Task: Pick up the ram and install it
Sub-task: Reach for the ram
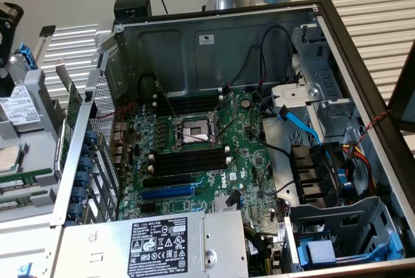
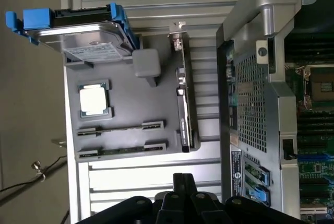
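Two ram sticks lie side by side in grey holders on a grey tray (image 2: 125,93) outside the computer case: one ram stick (image 2: 120,128) and a second one (image 2: 122,150). In the exterior view they show as green strips (image 1: 26,178) at the far left. My gripper (image 2: 183,179) hangs above the slatted table beside the tray, well short of the sticks. Its dark fingers are shut together with nothing between them. Black memory slots (image 1: 191,161) lie on the motherboard (image 1: 249,161) beside the processor socket (image 1: 194,130), with a blue slot (image 1: 165,192) nearer the power supply.
The tray also holds a hard drive (image 2: 88,36) in a blue caddy, a processor chip (image 2: 94,99) and an upright expansion card (image 2: 182,104). The case's perforated side wall (image 2: 250,93) stands between tray and motherboard. Cables, a drive cage (image 1: 343,232) and the power supply (image 1: 155,245) crowd the case.
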